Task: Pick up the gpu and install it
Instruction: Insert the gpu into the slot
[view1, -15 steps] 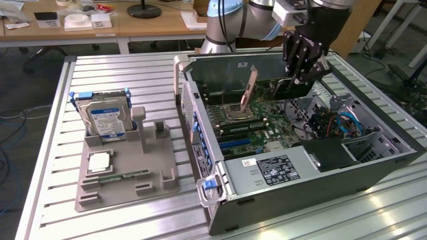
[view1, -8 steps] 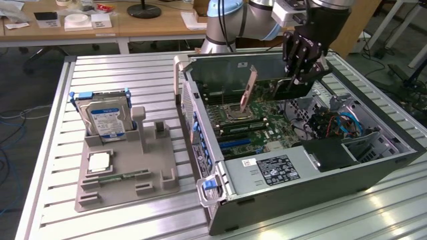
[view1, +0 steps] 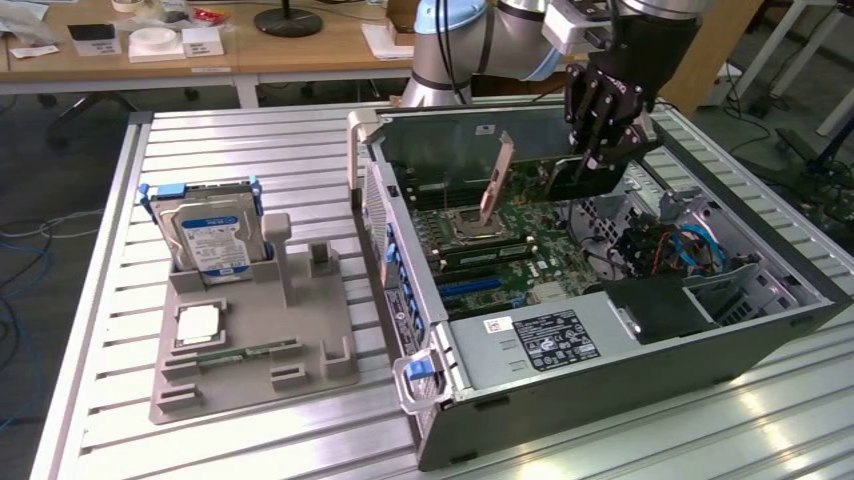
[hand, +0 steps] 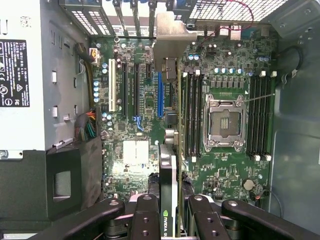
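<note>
nvidia-badged gpu (hand: 169, 175) between the jaws

jaws: clamped on gpu (hand: 168, 170) | gpu: edge-on over motherboard (hand: 135, 150) | CPU socket (hand: 225, 122): beside card

The arm (view1: 461, 45) comes in from the far side, toward the exterior view's right, wrist turned downward. Its black claw (view1: 603, 155) hangs upright, fingers (hand: 146, 217) clamped on a graphics card (hand: 168, 172) held edge-on between them.
</note>
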